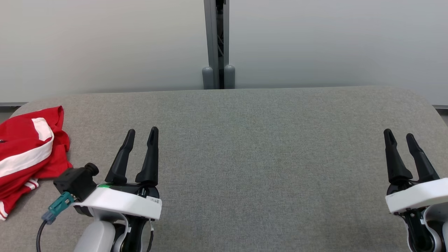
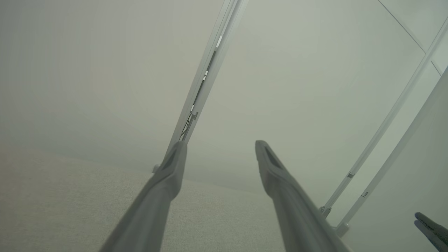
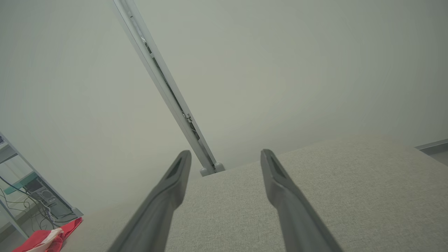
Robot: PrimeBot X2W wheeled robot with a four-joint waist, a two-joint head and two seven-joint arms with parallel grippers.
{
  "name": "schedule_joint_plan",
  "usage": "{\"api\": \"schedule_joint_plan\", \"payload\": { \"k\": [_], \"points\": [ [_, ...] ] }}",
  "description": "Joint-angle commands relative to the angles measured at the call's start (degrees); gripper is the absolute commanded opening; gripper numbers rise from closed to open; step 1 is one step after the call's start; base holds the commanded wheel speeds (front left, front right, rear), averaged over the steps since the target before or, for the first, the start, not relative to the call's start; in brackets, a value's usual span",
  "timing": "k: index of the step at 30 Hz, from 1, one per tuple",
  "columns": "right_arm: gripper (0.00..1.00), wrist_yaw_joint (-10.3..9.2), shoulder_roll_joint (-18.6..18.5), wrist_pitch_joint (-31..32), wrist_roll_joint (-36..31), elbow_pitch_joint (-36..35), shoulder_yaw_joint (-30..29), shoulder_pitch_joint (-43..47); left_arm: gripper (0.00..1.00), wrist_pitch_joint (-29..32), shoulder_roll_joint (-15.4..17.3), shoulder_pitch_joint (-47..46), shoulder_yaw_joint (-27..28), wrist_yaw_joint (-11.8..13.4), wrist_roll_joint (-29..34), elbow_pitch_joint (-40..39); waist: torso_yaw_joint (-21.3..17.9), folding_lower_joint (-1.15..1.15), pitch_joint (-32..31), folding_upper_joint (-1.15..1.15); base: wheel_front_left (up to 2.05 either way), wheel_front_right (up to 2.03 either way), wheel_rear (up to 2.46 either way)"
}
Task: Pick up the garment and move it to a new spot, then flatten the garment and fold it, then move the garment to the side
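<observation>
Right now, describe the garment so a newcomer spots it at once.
On the grey fabric table, look to its left edge, beyond the left gripper. The garment lies there in a crumpled heap. It is bright red with white bands, unlike the grey cloth and the black-and-white gripper beside it.

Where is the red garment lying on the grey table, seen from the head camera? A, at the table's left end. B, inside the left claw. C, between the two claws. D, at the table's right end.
A: the garment lies crumpled at the table's left end, beyond the open left claw.
</observation>
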Motion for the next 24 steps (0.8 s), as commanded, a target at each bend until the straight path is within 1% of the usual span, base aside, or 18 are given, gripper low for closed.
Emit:
{"api": "schedule_joint_plan", "payload": {
  "k": [1, 10, 24],
  "points": [
    [1.00, 0.28, -0.6, -0.6, -1.1, -0.5, 0.1, -0.3, 1.00, 0.0, 0.5, -0.6, 0.2, 0.1, 1.2, -0.5, 0.0, 0.00, 0.0, 0.00, 0.00, 0.00, 0.00],
    [1.00, 0.30, 0.1, -2.7, -6.6, 0.4, 1.5, 0.6, 1.00, 1.4, 1.6, 0.4, 0.3, 2.2, 8.0, 0.5, 0.1, 0.00, 0.0, 0.00, 0.00, 0.00, 0.00],
    [1.00, 0.30, 1.2, -5.0, -14.3, 1.8, 2.5, 2.4, 1.00, 3.1, 2.7, 1.6, 1.2, 4.7, 15.5, 0.8, 0.0, 0.00, 0.0, 0.00, 0.00, 0.00, 0.00]
  ]
}}
